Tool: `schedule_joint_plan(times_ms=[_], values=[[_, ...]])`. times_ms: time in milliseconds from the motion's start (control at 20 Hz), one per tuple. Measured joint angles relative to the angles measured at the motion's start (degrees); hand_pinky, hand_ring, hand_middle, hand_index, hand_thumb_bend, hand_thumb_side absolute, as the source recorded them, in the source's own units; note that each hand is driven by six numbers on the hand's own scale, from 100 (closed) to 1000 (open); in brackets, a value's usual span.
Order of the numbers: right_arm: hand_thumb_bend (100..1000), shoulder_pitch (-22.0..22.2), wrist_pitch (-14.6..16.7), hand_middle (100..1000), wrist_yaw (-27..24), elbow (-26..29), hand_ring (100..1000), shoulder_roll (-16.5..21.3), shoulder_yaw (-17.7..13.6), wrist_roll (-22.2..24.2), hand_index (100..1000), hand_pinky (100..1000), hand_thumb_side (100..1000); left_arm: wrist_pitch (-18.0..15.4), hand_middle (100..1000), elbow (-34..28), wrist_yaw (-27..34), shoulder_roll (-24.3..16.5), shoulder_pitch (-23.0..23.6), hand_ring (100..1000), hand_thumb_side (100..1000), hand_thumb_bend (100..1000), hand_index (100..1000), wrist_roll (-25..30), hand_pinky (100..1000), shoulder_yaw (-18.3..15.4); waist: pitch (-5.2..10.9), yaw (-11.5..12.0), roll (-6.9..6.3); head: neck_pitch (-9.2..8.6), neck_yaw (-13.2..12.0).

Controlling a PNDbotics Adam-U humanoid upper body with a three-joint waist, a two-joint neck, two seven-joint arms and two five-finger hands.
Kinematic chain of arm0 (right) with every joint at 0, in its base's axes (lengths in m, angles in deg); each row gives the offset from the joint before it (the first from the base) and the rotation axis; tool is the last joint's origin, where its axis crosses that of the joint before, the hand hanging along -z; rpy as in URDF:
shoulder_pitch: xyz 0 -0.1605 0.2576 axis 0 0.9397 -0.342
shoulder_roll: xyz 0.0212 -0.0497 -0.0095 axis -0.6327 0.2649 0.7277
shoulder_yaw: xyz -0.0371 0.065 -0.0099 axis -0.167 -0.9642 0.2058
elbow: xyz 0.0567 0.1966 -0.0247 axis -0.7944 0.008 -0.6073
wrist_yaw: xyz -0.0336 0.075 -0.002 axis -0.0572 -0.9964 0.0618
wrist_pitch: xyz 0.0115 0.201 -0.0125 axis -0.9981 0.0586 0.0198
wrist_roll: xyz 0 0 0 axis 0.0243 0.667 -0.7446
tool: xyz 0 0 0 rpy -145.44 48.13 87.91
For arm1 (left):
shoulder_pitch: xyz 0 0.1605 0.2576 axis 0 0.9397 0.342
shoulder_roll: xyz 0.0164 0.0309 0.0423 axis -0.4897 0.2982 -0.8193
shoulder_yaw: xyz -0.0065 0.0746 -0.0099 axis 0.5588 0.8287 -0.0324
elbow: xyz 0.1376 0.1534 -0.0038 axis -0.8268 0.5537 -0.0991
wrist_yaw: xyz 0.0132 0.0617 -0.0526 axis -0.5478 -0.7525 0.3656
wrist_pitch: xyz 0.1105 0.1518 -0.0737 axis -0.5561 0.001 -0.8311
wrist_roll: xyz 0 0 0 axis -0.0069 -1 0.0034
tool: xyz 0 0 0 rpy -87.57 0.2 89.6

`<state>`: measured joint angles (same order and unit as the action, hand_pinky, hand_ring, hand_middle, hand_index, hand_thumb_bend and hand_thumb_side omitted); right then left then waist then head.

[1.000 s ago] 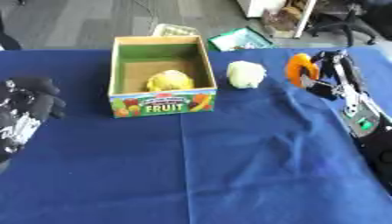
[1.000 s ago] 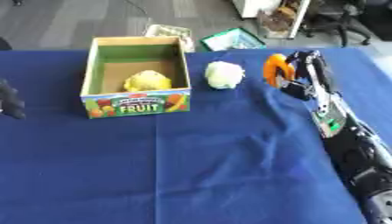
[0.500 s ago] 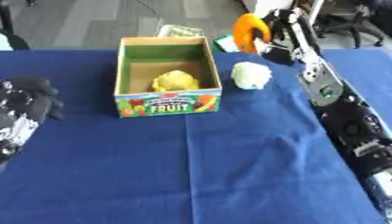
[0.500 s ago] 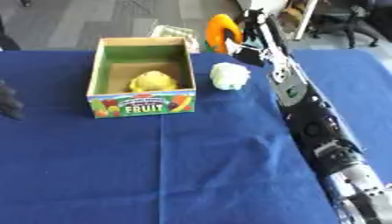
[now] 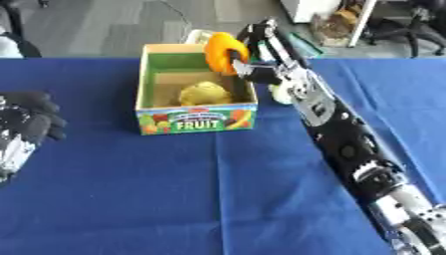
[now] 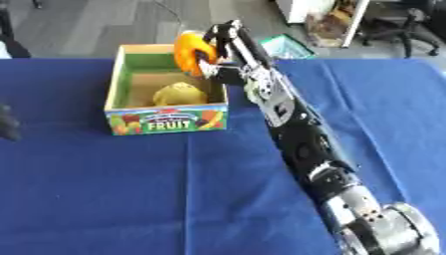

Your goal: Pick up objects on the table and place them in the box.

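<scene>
Even, bright indoor light falls from above, with only faint shadows on the blue table [image 5: 174, 189]. Both views are soft and slightly blurred throughout; no glare shows, and the far floor looks hazier.

A blue cloth [image 5: 174, 189] spreads below my right hand [image 5: 251, 63] and out to both sides of it. Just beyond my hand, past the cloth's far edge, 1 green tray [image 6: 292, 47] lies on the grey floor [image 5: 96, 25]. Farther off to its right stands 1 black office chair [image 6: 396, 27].
</scene>
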<state>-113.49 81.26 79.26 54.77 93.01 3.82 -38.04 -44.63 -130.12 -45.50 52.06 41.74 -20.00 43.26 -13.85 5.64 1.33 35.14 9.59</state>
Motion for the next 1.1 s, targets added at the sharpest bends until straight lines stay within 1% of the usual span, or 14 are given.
schedule_joint_plan(times_ms=[50,100,150,200,250,350,400,450,550,800,900,950,1000,1100], values=[[176,0.0,0.53,377,1.34,-0.03,528,-0.5,0.28,0.67,495,627,100,0.03,603,0.0,0.01,0.02,-0.05,613,368,376,724,0.08,572,0.03,-0.01,0.04,-0.05,0.0,0.15],[209,0.01,1.17,408,2.85,-0.2,551,-0.9,0.64,1.71,529,645,100,0.04,603,0.0,0.01,0.03,-0.09,613,368,377,724,0.12,572,0.04,-0.02,0.05,-0.11,0.0,0.25],[310,0.06,1.88,541,4.45,-0.37,650,-1.24,0.94,3.06,688,709,100,0.04,603,0.0,0.02,0.08,-0.1,613,367,377,724,0.16,572,0.04,-0.02,0.06,-0.15,0.0,0.38],[356,0.15,2.64,594,6.0,-0.59,689,-1.46,1.25,4.71,744,729,158,0.02,603,0.0,0.02,0.22,-0.11,613,368,377,724,0.18,572,0.04,-0.03,0.06,-0.17,0.0,0.47],[441,0.24,3.39,685,7.52,-0.81,745,-1.6,1.4,6.54,817,757,265,-0.01,603,0.0,0.03,0.31,-0.11,613,369,377,724,0.21,572,0.04,-0.04,0.04,-0.17,0.0,0.53],[441,0.25,4.64,685,9.75,-1.05,745,-1.77,1.41,9.9,817,757,265,-0.01,603,0.0,0.03,0.45,-0.11,613,369,377,724,0.23,572,0.05,-0.04,-0.11,-0.19,0.0,0.59],[478,0.3,4.97,760,10.43,-1.08,789,-1.81,1.3,11.01,855,780,336,0.0,603,0.0,0.04,0.46,-0.11,613,369,377,724,0.24,572,0.05,-0.05,-0.18,-0.2,0.0,0.59],[482,0.31,5.02,768,10.75,-1.09,793,-1.81,1.11,11.64,856,783,342,0.0,603,-0.01,0.04,0.46,-0.11,613,369,376,724,0.25,572,0.05,-0.05,-0.34,-0.2,0.0,0.59],[481,0.31,4.4,762,10.8,-1.06,790,-1.69,0.48,11.71,851,780,323,0.01,603,-0.01,0.04,0.46,-0.11,613,369,376,724,0.25,572,0.05,-0.05,-0.75,-0.28,0.0,0.58],[454,0.25,0.22,741,9.39,-0.64,777,0.02,-0.8,8.22,839,775,251,0.01,604,-0.01,0.04,0.46,-0.09,614,369,375,724,0.25,571,0.04,-0.04,-1.55,-0.4,0.0,0.52],[438,0.23,-1.65,732,8.19,-0.6,773,1.15,-1.31,6.83,835,773,224,0.01,604,-0.01,0.04,0.46,-0.08,614,369,375,724,0.24,571,0.04,-0.04,-1.88,-0.46,0.0,0.43],[438,0.22,-2.51,732,7.58,-0.54,773,1.82,-1.6,6.26,835,773,224,0.01,604,-0.01,0.04,0.46,-0.05,614,369,375,724,0.24,571,0.04,-0.03,-2.03,-0.47,0.0,0.38],[425,0.22,-3.28,722,7.0,-0.42,772,2.51,-1.82,5.78,831,772,200,0.0,604,-0.01,0.04,0.46,-0.02,615,368,375,724,0.23,571,0.04,-0.02,-2.15,-0.47,0.0,0.33],[421,0.22,-4.85,719,6.05,-0.31,770,3.95,-2.45,4.99,830,772,192,-0.02,604,-0.01,0.03,0.46,0.15,615,368,375,724,0.2,571,0.03,0.01,-2.35,-0.45,0.0,0.18]])
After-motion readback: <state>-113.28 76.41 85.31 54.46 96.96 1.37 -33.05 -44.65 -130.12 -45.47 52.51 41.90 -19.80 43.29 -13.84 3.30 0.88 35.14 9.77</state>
